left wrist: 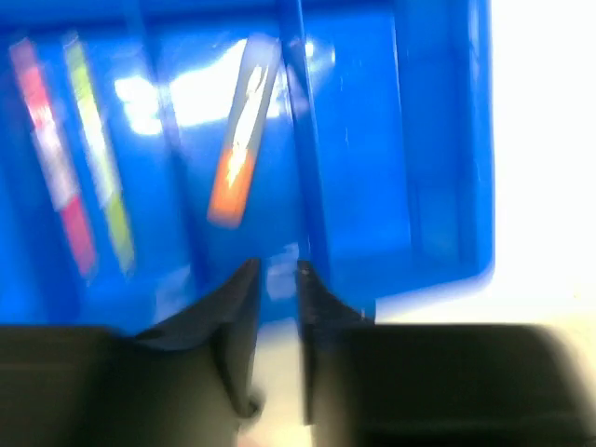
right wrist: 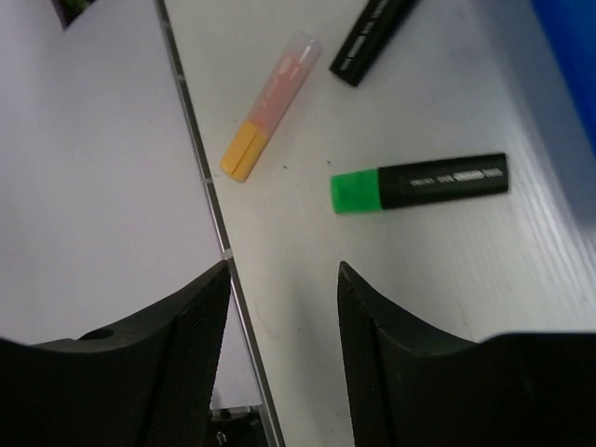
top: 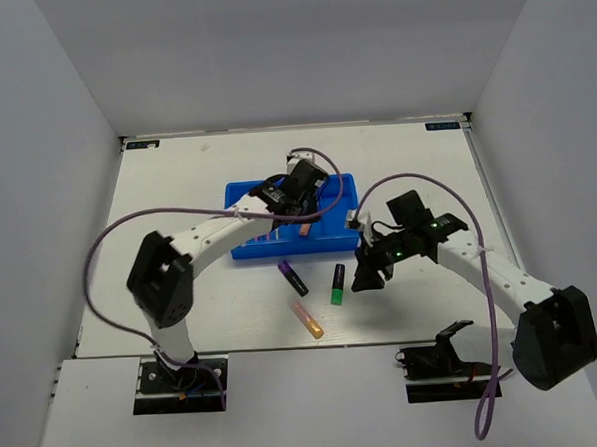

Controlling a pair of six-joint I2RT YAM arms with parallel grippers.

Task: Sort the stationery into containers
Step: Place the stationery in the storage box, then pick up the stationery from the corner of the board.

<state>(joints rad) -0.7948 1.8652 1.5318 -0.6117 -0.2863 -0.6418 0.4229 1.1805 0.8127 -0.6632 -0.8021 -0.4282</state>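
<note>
Found blue tray [top: 239, 195] on bench [top: 177, 190], left gripper [left wrist: 277, 279] above it, clenched almost closed on nothing. Noted, through blurred left wrist view, orange highlighter [left wrist: 240, 140] in one compartment, pink pen [left wrist: 51, 158] and yellow pen [left wrist: 98, 154] together in the adjoining one. Found right gripper [right wrist: 279, 298] released, half open and empty, over the bench. Recorded green highlighter [right wrist: 419, 183], pink-orange highlighter [right wrist: 270, 93] and purple highlighter [top: 292, 277] loose on bench near the tray, apart from each other.
</note>
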